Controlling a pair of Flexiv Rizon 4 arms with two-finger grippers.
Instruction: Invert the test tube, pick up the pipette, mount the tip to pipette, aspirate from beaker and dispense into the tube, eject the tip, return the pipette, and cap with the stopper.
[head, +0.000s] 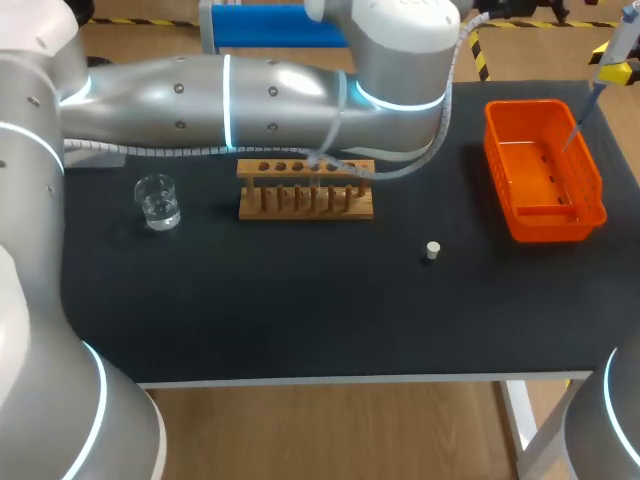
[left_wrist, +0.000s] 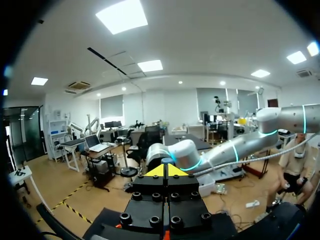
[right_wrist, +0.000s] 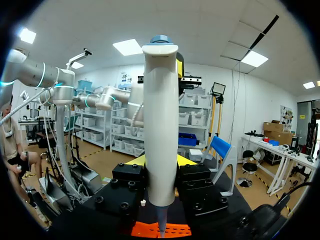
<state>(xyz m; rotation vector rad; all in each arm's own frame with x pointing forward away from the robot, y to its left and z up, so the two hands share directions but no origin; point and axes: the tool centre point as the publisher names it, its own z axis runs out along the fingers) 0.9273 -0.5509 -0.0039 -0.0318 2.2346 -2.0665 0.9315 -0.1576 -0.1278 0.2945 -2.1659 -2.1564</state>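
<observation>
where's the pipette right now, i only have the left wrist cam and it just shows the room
observer: the pipette stands upright in the right gripper, a yellow-tipped finger on each side of it.
operator: ok is a tip on it, and what's under it
observer: a slim tip is mounted, and it hangs over the orange bin on the robot's right side of the table.
operator: and the stopper
observer: the small white stopper lies loose on the table, between the wooden rack and the bin, touching neither.
</observation>
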